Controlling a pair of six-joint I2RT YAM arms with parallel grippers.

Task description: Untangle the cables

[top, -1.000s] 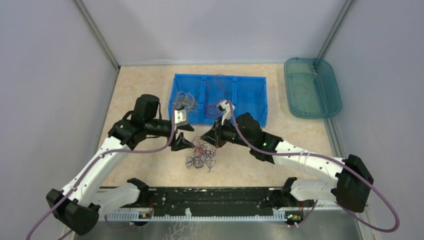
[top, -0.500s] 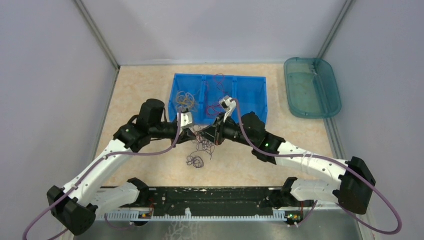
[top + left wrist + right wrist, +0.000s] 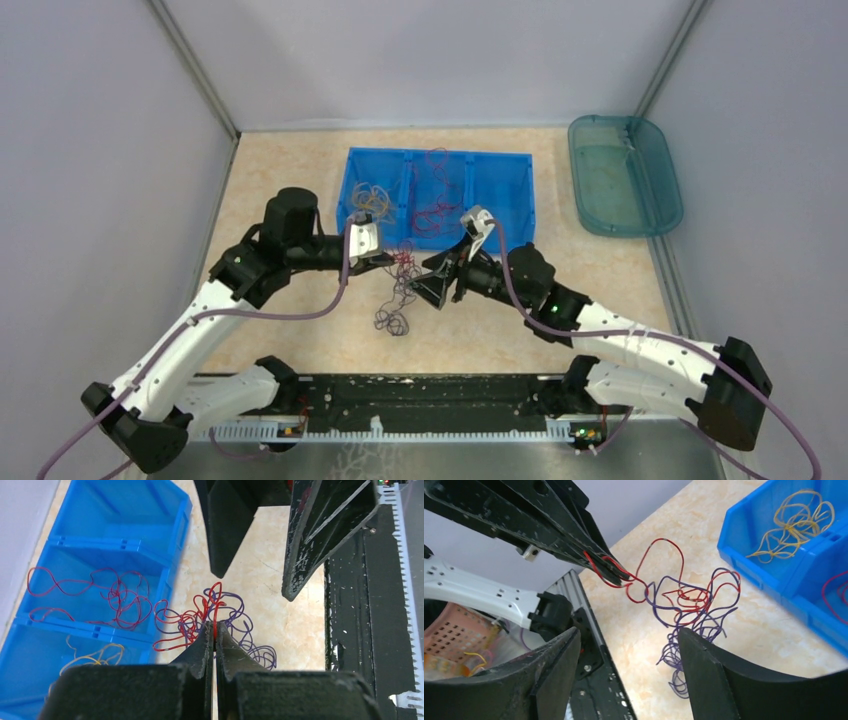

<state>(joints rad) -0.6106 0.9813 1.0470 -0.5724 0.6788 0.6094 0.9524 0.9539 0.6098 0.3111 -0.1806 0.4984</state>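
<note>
Mid-separation. Your left gripper (image 3: 214, 627) jaws are clamped on a red strand (image 3: 599, 570); the red-and-purple wire tangle (image 3: 689, 605) hangs from it over the beige counter (image 3: 290, 160). Your right gripper (image 3: 629, 635) jaws stand apart beside it, empty. Next you likely need to pinch a purple loop and pull gently apart. Beyond: blue three-compartment plastic bin (image 3: 505, 190), with yellow wires (image 3: 368, 200) and red wires (image 3: 435, 195) sorted.

Cables (image 3: 398, 295) hang between left hand (image 3: 386, 262) and right hand (image 3: 433, 291), before the bin (image 3: 503, 190).
</note>
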